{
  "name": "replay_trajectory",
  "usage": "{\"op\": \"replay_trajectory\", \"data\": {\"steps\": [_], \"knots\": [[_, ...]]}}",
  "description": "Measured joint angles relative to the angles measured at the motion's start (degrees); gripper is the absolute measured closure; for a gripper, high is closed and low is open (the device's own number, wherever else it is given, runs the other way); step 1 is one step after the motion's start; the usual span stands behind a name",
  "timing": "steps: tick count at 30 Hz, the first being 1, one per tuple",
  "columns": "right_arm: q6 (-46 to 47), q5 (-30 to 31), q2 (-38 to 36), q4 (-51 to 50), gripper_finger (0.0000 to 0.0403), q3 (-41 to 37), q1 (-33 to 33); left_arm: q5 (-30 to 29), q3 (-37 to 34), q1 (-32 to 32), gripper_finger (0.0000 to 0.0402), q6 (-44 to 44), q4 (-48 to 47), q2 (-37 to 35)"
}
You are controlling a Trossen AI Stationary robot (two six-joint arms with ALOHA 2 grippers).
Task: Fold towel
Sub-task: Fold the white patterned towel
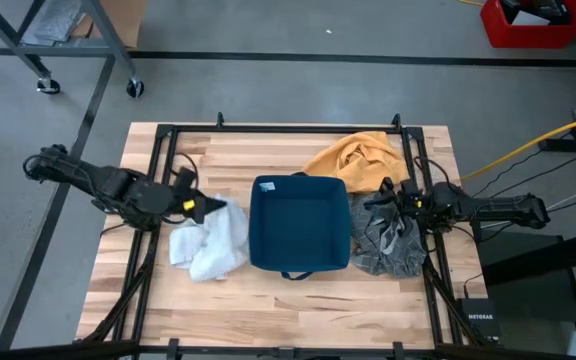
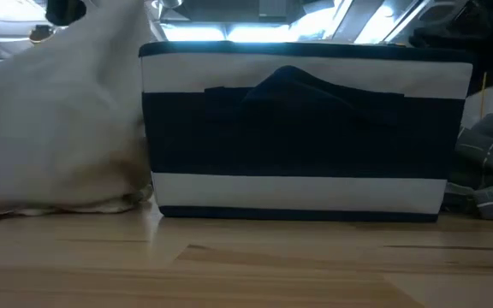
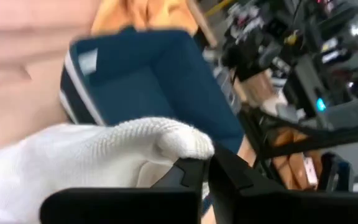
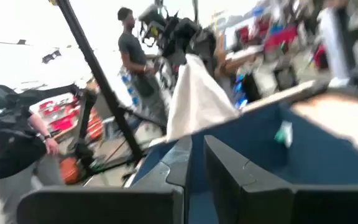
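Observation:
A white towel (image 1: 213, 240) lies bunched left of a dark blue bin (image 1: 298, 222), with its upper part raised. My left gripper (image 1: 208, 207) is shut on that raised part and reaches in from the table's left. In the low view the white towel (image 2: 58, 111) rises beside the bin (image 2: 306, 128). My right gripper (image 1: 388, 200) waits at the bin's right side, above a grey towel (image 1: 390, 240). Its fingers (image 4: 219, 158) stand close together with nothing between them. My left gripper pinches a bunched fold of the white towel (image 3: 185, 140) between its two fingers. They come from the table's left, slanting a little downward. The towel hangs from the hold in a cone (image 4: 197, 99), and its lower part (image 1: 208, 260) rests crumpled on the table.
An orange towel (image 1: 353, 158) lies crumpled at the back right, behind the bin. The grey towel (image 2: 490, 162) is heaped against the bin's right side. Bare wood (image 1: 288, 310) runs along the near edge. People stand in the room beyond the table (image 4: 135, 56).

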Motion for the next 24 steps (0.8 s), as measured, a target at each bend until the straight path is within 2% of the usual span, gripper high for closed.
{"op": "replay_trajectory", "data": {"steps": [6,11,14,19,24], "knots": [[-6.61,2.98,0.00,5.42,0.0354,0.00,-0.01,-2.18,0.02,0.00,0.0401,11.11,7.33,-1.72],[-10.19,3.19,0.77,10.77,0.0354,0.00,-0.02,-1.06,0.02,-0.01,0.0401,25.88,14.99,-1.79],[-10.53,3.44,2.56,14.37,0.0354,0.24,-0.02,-0.33,0.02,0.00,0.0402,31.49,17.42,-1.79],[-11.29,3.44,9.20,15.21,0.0354,4.43,-0.02,-0.38,0.02,-0.02,0.0402,35.82,20.97,-1.77],[-14.69,3.46,19.58,15.21,0.0338,11.43,-0.02,-0.39,0.02,-0.01,0.0401,40.37,26.19,-1.77]]}}
